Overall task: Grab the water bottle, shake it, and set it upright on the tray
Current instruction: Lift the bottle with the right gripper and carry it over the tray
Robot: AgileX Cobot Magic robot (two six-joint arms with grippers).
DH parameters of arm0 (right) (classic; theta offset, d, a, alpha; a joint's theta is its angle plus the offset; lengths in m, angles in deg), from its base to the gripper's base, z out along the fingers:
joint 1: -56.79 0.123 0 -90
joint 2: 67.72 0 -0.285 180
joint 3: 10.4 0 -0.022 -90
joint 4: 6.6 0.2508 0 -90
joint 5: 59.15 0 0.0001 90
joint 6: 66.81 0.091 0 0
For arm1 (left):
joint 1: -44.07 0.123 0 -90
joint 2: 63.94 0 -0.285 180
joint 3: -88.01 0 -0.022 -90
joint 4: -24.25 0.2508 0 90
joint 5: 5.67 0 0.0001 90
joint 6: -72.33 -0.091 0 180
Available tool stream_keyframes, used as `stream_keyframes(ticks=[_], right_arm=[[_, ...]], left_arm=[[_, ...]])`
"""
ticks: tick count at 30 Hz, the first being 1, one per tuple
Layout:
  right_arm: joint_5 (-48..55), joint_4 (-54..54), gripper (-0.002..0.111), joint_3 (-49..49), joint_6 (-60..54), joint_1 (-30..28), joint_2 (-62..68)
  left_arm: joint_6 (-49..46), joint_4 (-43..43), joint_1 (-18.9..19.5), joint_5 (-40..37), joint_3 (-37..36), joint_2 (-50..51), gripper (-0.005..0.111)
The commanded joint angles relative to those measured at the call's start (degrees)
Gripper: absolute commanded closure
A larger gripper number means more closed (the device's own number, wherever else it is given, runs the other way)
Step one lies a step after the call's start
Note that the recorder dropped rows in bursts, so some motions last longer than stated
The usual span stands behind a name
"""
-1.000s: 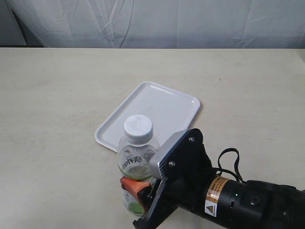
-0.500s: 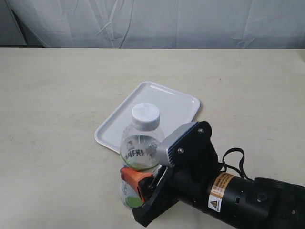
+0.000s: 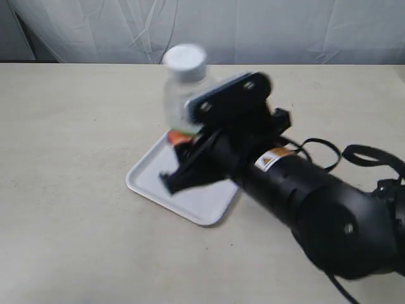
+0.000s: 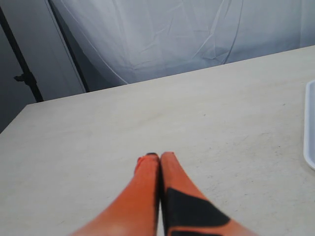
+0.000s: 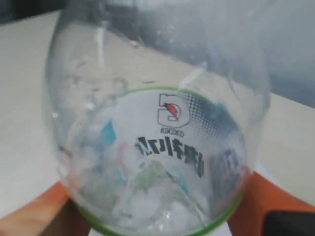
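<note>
Currently the right end effector is clamped on the water bottle, its orange pads pressing the clear, rounded plastic body at the label. The white cap points up and is blurred. Below the end effector, the flat white tray lies on the matte beige table. The left end effector has its fingers pressed together and holds nothing.

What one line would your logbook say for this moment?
right tool: shut on water bottle | water bottle: lifted, blurred | tray: on table, no bottle | left tool: shut, empty
</note>
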Motion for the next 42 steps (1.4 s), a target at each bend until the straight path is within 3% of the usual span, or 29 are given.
stream_keyframes(ticks=[1,2,3,6,7,9,10,11,12,14,15,16,17,19,24,29,31,35,38,39,42], right_arm=[[0.68,0.99,0.109,2.63,-2.26,-2.23,-2.22],[7.9,-7.0,0.109,3.05,-7.01,-2.23,-2.64],[8.87,-7.58,0.109,3.06,-9.33,-2.23,-2.75],[-10.33,19.06,0.109,3.49,-7.74,-2.52,-2.48],[-10.15,22.56,0.109,3.83,-7.97,-2.52,-2.77],[2.59,13.93,0.109,3.83,-10.49,-2.52,-3.38],[11.38,2.1,0.109,3.92,-12.2,-2.52,-3.98],[12.49,-2.29,0.109,3.8,-11.99,-2.52,-4.4],[10.11,0.51,0.109,3.8,-11.18,-2.63,-4.66],[-4.43,17.97,0.109,3.92,-10.28,-3.13,-4.55],[-5.37,22.04,0.109,4.3,-10.92,-3.13,-4.79],[6.45,11.3,0.109,4.38,-16.13,-3.13,-5.08],[8.97,7.37,0.109,4.38,-17.48,-3.13,-5.65],[1.01,12.78,0.109,5.43,-12.74,-2.4,-8.43],[12.61,19.55,0.109,2.5,-13.58,-5.12,-4.84],[6.1,17.75,0.109,6.36,-13.88,-3.05,-8.92],[13.12,22.59,0.109,4.26,-18.55,-5.06,-4.33],[10.87,23.67,0.109,9.11,-21.63,-2.55,-8.84],[15.89,21.16,0.109,10.1,-23.53,-1.27,-10.29],[13.64,20.89,0.109,9.24,-27.21,-1.52,-9.29],[-10.87,31.9,0.109,7.79,-29.14,-4.1,-5.5]], left_arm=[[0.17,-0.23,-0.14,0.77,-0.21,-0.26,0.106],[0.17,-0.23,-0.14,0.77,-0.21,-0.26,0.106],[0.17,-0.23,-0.14,0.77,-0.21,-0.26,0.106],[0.17,-0.23,-0.14,0.77,-0.21,-0.26,0.106],[0.17,-0.23,-0.14,0.77,-0.21,-0.26,0.106],[0.17,-0.23,-0.14,0.77,-0.21,-0.26,0.106],[0.17,-0.23,-0.14,0.77,-0.21,-0.26,0.106],[0.17,-0.23,-0.14,0.77,-0.21,-0.26,0.106],[0.17,-0.23,-0.14,0.77,-0.21,-0.26,0.106],[0.17,-0.23,-0.14,0.77,-0.21,-0.26,0.106],[0.17,-0.23,-0.14,0.77,-0.21,-0.26,0.106],[0.17,-0.23,-0.14,0.77,-0.21,-0.26,0.106],[0.17,-0.23,-0.14,0.77,-0.21,-0.26,0.106],[0.17,-0.23,-0.14,0.77,-0.21,-0.26,0.106],[0.17,-0.23,-0.14,0.77,-0.21,-0.26,0.106],[0.17,-0.23,-0.14,0.77,-0.21,-0.26,0.106],[0.17,-0.23,-0.14,0.77,-0.21,-0.26,0.106],[0.17,-0.23,-0.14,0.77,-0.21,-0.26,0.106],[0.17,-0.23,-0.14,0.77,-0.21,-0.26,0.106],[0.17,-0.23,-0.14,0.77,-0.21,-0.26,0.106],[0.17,-0.23,-0.14,0.77,-0.21,-0.26,0.106]])
